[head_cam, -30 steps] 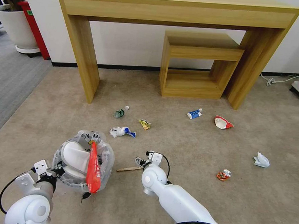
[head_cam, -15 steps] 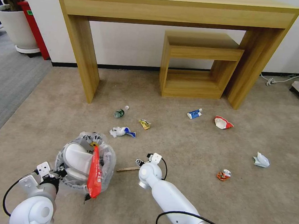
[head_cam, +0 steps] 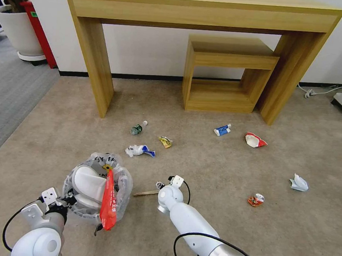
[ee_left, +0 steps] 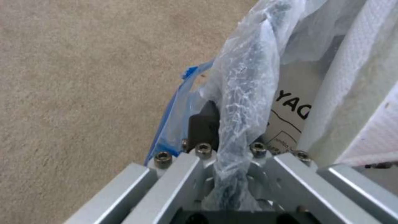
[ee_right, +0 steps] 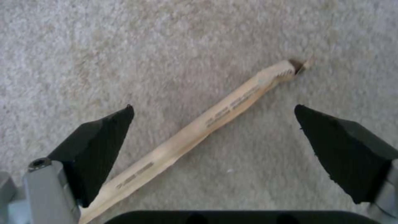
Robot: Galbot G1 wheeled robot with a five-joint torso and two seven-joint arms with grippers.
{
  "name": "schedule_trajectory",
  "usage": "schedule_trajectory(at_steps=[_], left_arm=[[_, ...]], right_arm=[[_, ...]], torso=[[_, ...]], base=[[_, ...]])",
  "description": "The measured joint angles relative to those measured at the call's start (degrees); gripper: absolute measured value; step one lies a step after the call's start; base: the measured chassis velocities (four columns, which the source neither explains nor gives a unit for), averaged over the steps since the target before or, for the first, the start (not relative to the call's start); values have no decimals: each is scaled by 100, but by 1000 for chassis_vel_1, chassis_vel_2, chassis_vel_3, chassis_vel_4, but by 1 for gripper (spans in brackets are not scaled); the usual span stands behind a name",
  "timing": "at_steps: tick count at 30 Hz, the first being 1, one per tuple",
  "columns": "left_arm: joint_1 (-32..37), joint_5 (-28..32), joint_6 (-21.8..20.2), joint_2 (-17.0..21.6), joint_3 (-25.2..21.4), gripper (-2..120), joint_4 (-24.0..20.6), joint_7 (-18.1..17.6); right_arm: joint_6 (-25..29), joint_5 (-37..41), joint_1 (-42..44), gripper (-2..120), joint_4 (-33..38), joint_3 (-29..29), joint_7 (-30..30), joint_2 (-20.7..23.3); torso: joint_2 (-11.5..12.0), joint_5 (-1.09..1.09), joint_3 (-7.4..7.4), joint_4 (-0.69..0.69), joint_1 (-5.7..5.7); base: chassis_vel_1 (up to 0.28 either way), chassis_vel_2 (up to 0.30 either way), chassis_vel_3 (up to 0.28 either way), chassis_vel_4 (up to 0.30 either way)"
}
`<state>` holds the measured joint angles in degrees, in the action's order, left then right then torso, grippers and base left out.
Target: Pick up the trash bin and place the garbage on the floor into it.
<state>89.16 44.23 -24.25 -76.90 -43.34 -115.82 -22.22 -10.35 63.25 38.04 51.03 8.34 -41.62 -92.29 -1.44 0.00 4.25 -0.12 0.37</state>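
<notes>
Left gripper [ee_left: 232, 174] clamped on trash bin [head_cam: 96, 187] bag rim, print reads "YAG" | right gripper [ee_right: 213, 146] spread wide, straddling one wooden stick [ee_right: 199, 130] on floor [head_cam: 215, 166], its print illegible | bin holds two white slippers [head_cam: 86, 182], one red paper [head_cam: 108, 205]

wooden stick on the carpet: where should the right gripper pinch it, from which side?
Pinch the wooden stick at mid-length, coming straight down from above. It lies flat on the carpet, thin and long, running diagonally between the open fingers of the right gripper, so closing across its narrow width looks best. The frayed end probably grips worse.
</notes>
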Motion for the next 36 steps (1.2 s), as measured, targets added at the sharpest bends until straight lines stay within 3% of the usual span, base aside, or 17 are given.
schedule_trajectory(at_steps=[22,28,36], left_arm=[[139,-42,18,-118,21,0,-184,22],[178,-95,47,-152,32,0,-201,67],[187,-103,60,-162,68,0,-241,74]], right_arm=[[57,-344,59,66,-266,43,227,14],[70,-413,55,52,-301,84,255,18],[105,-525,51,49,-360,147,345,18]], torso=[[0,0,-1,0,0],[-1,-1,-1,-2,0],[-1,-1,-1,-1,0]], base=[[0,0,0,0],[0,0,0,0],[0,0,0,0]])
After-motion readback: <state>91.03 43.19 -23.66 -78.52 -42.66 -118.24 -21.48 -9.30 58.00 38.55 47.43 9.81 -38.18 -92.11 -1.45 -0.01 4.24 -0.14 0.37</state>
